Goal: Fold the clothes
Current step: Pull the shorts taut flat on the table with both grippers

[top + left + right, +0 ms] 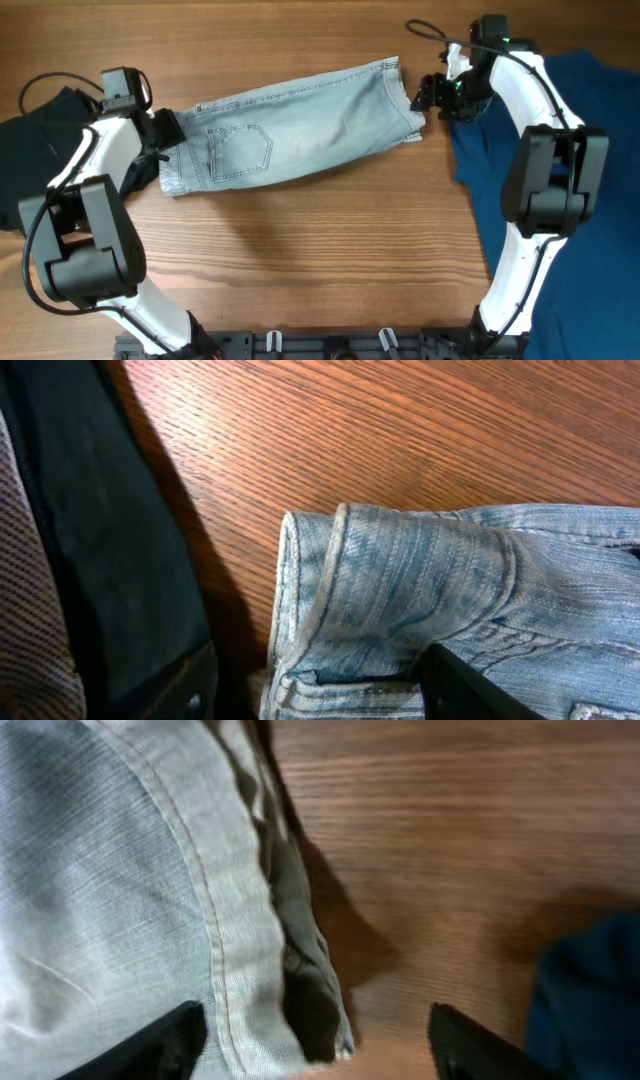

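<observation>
Jeans (300, 125) lie flat across the middle of the surface (320, 260), waist end left, hems right and a bit farther back. Pale faded-blue denim, stitched pocket facing up, hemmed legs stacked one on the other. Likely heavy for cloth, fairly stiff, not slippery, not fragile. Thick seams should hold a pinch well, so grab at the waistband corner and the hem, not mid-panel. Left fingers (163, 133) are at the waist end, spread wide over the denim corner, nothing clamped. Right fingers (426, 97) are at the hem end, also wide apart, hem edge between them, not pinched. Black garment (35, 130) far left, dark-blue garment (590, 200) right, both apart from the jeans.
</observation>
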`<state>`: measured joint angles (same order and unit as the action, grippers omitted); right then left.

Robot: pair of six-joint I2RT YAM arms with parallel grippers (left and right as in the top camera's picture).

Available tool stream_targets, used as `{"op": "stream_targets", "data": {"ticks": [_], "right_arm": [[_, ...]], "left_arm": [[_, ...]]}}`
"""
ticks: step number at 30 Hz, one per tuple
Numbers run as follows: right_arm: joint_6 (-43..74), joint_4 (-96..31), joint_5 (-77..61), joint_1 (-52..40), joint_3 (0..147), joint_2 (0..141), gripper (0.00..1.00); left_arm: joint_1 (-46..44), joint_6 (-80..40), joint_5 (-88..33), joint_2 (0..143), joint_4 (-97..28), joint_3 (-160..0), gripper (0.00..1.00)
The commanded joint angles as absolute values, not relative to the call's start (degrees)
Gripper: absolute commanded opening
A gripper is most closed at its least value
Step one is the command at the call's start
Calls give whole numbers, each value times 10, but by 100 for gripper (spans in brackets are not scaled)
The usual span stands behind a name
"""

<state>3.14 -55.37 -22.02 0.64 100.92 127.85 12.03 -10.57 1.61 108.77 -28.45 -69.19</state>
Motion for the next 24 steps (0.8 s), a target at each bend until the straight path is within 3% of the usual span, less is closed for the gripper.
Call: {"op": "stream_targets", "data": {"ticks": [1, 2, 4, 5, 6, 8, 11, 12, 13, 14, 17, 19, 21, 22, 24], "right_arm": [[3, -518, -225, -14, 956, 1286, 82], [8, -509, -225, -16, 941, 1288, 80], [15, -498, -240, -16, 913, 1290, 58], [15, -493, -240, -17, 896, 1290, 31], [24, -500, -225, -16, 883, 1290, 16], [65, -525, -166, -15, 881, 1290, 7], [92, -597, -93, -13, 883, 1273, 8], [90, -612, -88, -14, 883, 1264, 29], [90, -621, -88, -14, 883, 1252, 48], [90, -622, -88, -12, 883, 1239, 56], [90, -622, -88, -11, 883, 1183, 61], [89, -623, -100, -11, 883, 1139, 61], [58, -620, -183, -13, 883, 1095, 54], [60, -619, -213, -16, 883, 1082, 38], [77, -607, -245, -21, 881, 1079, 17]], "left_arm": [[130, -111, 9, 1086, -310, -697, 68], [130, -111, -1, 1079, -321, -698, 67], [130, -111, -6, 1064, -332, -698, 62], [130, -111, -6, 1051, -337, -698, 57], [130, -111, -6, 1042, -339, -698, 50], [130, -111, -6, 1032, -343, -698, 43], [130, -107, -29, 1030, -359, -698, 42], [130, -107, -32, 1030, -364, -698, 44], [130, -107, -32, 1030, -370, -698, 57], [130, -114, -34, 1031, -380, -698, 69], [133, -112, -85, 1032, -394, -698, 96], [148, -88, -140, 1041, -394, -698, 100], [166, -64, -180, 1059, -396, -697, 95], [168, -62, -187, 1065, -404, -697, 88], [166, -61, -188, 1061, -414, -698, 77]]}}
